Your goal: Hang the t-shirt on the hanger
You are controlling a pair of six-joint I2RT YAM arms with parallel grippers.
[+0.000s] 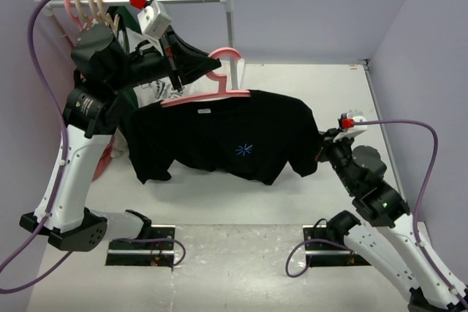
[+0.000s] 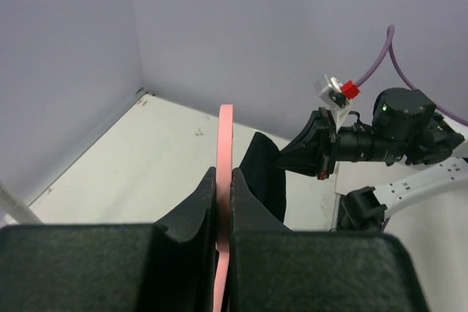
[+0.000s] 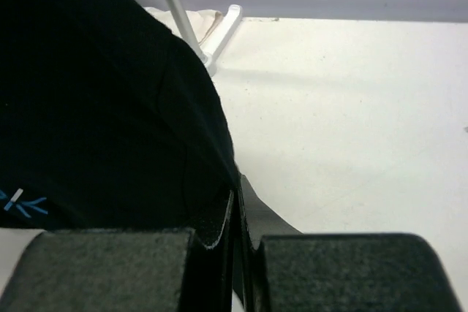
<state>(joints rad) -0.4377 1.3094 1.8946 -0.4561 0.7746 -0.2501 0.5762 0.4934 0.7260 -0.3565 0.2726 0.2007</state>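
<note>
Pink hanger (image 1: 208,96), clamped in the left end effector (image 2: 224,177), meets the black t-shirt (image 1: 219,137) at its collar; the right end effector (image 3: 235,202) pinches a sleeve.

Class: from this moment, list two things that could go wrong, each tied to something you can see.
1. The left hand pinches only the thin edge of the hanger; the weight of the t-shirt might twist it loose.
2. The right hand is shut on the t-shirt at its side; a pull from there could drag the cloth off the hanger.
</note>
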